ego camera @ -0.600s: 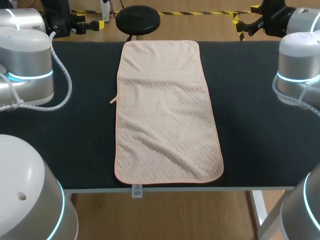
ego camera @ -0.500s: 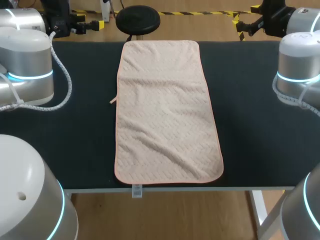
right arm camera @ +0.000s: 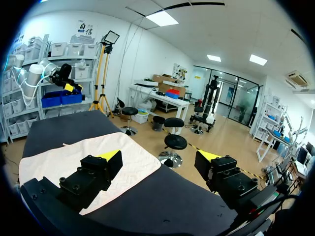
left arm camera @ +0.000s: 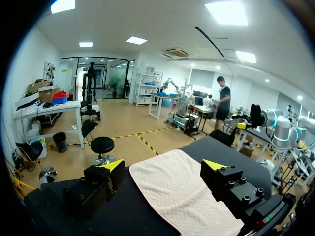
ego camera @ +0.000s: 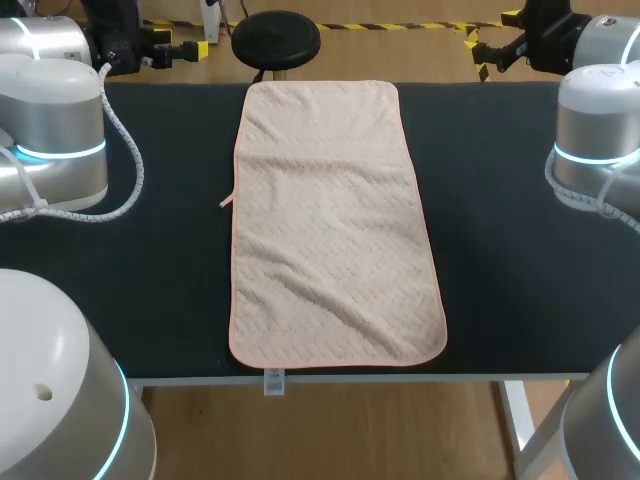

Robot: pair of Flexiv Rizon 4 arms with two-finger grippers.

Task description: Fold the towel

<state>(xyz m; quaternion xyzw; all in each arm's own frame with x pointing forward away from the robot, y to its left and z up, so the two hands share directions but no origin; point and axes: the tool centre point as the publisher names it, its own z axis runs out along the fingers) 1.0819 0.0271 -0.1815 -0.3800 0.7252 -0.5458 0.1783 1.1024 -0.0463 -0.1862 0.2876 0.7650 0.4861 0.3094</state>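
A pale pink towel [ego camera: 335,225] lies flat and unfolded down the middle of the black table [ego camera: 160,290], reaching from the far edge to the near edge. My left gripper [ego camera: 178,48] hovers open off the far left corner, well away from the cloth. My right gripper [ego camera: 490,40] stands open off the far right corner. In the left wrist view the towel [left arm camera: 182,191] stretches ahead of the open left gripper [left arm camera: 164,167], with nothing between its fingers. In the right wrist view the towel [right arm camera: 74,157] lies beside and beyond the open right gripper [right arm camera: 160,156].
A small loop tag [ego camera: 227,200] sticks out from the towel's left edge, and a label [ego camera: 273,381] hangs over the table's near edge. My arms' grey links [ego camera: 50,130] [ego camera: 600,140] stand over the table's two sides. Bare black surface flanks the towel.
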